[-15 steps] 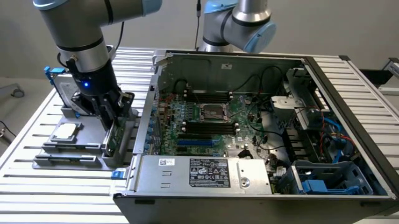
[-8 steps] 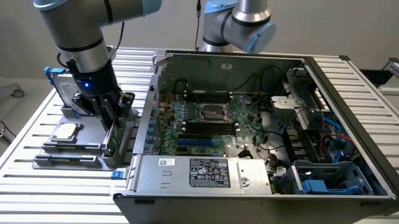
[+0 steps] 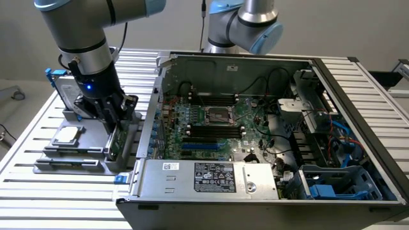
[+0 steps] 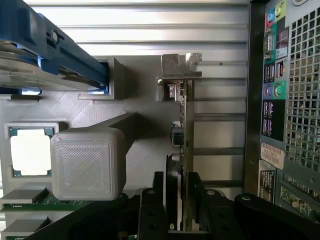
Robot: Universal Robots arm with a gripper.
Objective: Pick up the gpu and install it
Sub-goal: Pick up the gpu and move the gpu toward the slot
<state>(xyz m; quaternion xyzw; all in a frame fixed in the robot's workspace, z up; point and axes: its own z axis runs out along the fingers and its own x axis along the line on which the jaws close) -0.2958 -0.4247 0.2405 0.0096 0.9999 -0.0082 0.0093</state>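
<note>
The gpu [image 3: 117, 139] stands on edge in a slot of the grey parts holder [image 3: 76, 153], at the holder's side nearest the computer case. In the wrist view the gpu [image 4: 181, 130] is edge-on, green board and dark cooler, with its silver end bracket [image 4: 180, 65] at the far end. My gripper [image 3: 115, 125] reaches down onto the card. Its black fingers [image 4: 159, 197] stand on either side of it, and the gripper [image 4: 176, 200] is still closing on the card, which still rests in the holder.
The open computer case [image 3: 255, 62] lies at the exterior view's right, with its motherboard [image 3: 217, 120] and blue slots [image 3: 201, 146] exposed. The holder also carries a processor [image 3: 68, 135], a blue-framed hard drive [image 3: 64, 88] and memory sticks [image 3: 67, 162]. A second arm [image 3: 246, 21] stands behind the case.
</note>
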